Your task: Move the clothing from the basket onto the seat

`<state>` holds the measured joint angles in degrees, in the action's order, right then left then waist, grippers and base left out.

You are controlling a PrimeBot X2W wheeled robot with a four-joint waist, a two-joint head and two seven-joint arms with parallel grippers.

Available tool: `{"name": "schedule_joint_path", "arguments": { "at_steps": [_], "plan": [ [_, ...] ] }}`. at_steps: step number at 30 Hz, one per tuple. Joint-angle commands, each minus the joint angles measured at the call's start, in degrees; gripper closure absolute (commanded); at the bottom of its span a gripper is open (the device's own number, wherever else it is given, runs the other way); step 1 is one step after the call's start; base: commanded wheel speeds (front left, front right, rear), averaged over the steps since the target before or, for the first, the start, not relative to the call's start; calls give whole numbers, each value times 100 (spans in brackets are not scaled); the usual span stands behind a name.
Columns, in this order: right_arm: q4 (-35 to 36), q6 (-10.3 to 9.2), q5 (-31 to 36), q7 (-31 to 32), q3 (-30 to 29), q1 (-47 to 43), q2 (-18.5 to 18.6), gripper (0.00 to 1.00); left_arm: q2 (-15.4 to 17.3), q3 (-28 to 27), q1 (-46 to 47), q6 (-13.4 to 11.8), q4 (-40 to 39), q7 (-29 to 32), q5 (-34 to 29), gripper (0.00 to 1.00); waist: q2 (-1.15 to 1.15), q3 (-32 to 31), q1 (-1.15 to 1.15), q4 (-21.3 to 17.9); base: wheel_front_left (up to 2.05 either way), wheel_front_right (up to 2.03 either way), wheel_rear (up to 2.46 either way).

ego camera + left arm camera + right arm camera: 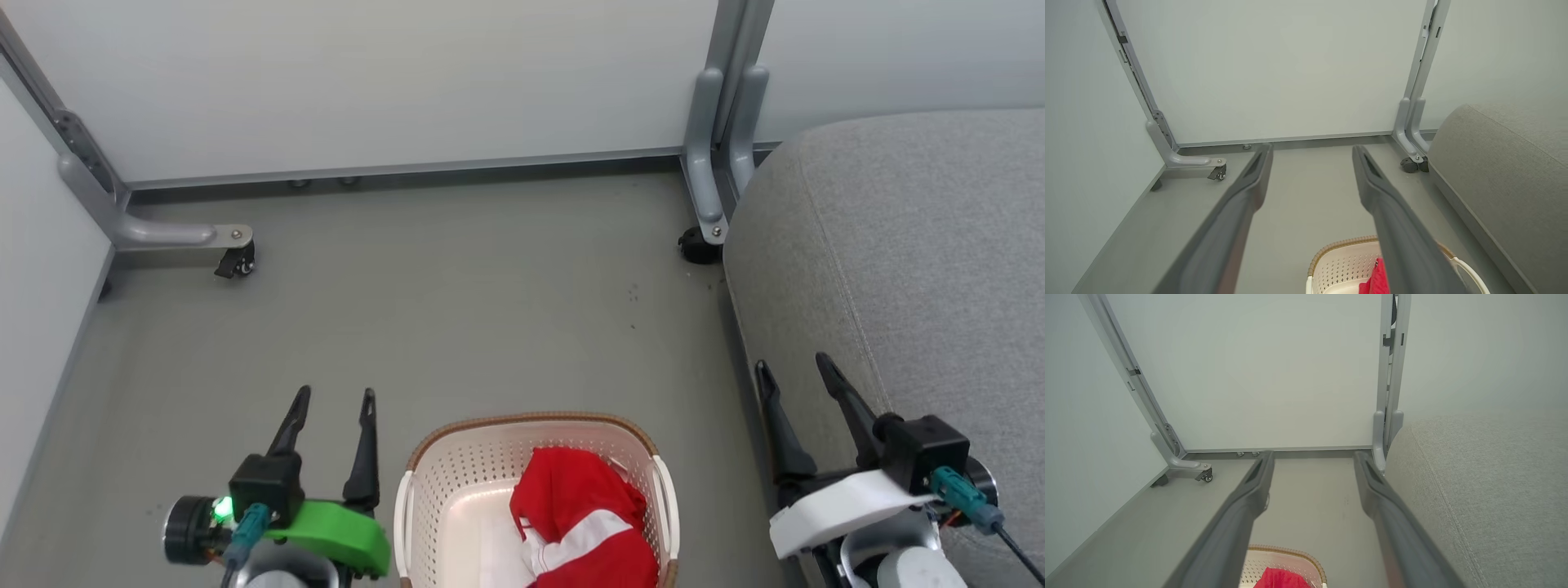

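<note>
The cream basket (445, 482) with a brown rim stands on the floor at the bottom centre of the head view, and its rim also shows as basket (1339, 261) and basket (1290, 557). Red clothing (584, 514) with white stripes lies bunched in its right half, seen too as clothing (1374, 279) and clothing (1280, 579). The grey seat (906, 269) fills the right side, also seat (1502, 179) and seat (1486, 490). My left gripper (335, 398) is open, left of the basket and holding nothing. My right gripper (792, 363) is open by the seat's edge, empty.
Grey partition walls close the back and left. Their metal feet carry castors: one castor (235, 261) at the left, another castor (698, 245) beside the seat's far corner. Grey floor (457, 302) stretches between the basket and the back wall.
</note>
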<state>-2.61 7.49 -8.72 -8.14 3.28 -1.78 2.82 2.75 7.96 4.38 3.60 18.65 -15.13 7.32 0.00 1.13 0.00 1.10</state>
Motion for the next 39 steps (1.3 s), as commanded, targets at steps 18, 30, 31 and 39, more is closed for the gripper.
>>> {"name": "schedule_joint_path", "arguments": {
  "at_steps": [18, 30, 31, 39],
  "plan": [
    [773, 0, 46, -86, -12, 1187, 14, 0, 28, 2623, 2275, 14, 1754, 107, 970, 0, 0, 2490, 0, -591, 0, 0, 0],
    [1002, 0, -95, -375, 111, 1752, 10, 0, 36, 3892, 3384, -155, 3001, 473, 1701, 0, 0, 4011, 0, -1050, 0, 0, 0],
    [1024, 0, -99, -393, 139, 1809, 9, 0, 33, 3918, 3531, -199, 3128, 474, 1746, 0, 0, 4167, 0, -1084, 0, 0, 0],
    [1084, 0, -213, -574, 318, 2146, 9, 0, 37, 3932, 4470, -325, 4127, 424, 1884, 0, 0, 5098, 0, -1321, 0, 0, 0]
  ]
}}
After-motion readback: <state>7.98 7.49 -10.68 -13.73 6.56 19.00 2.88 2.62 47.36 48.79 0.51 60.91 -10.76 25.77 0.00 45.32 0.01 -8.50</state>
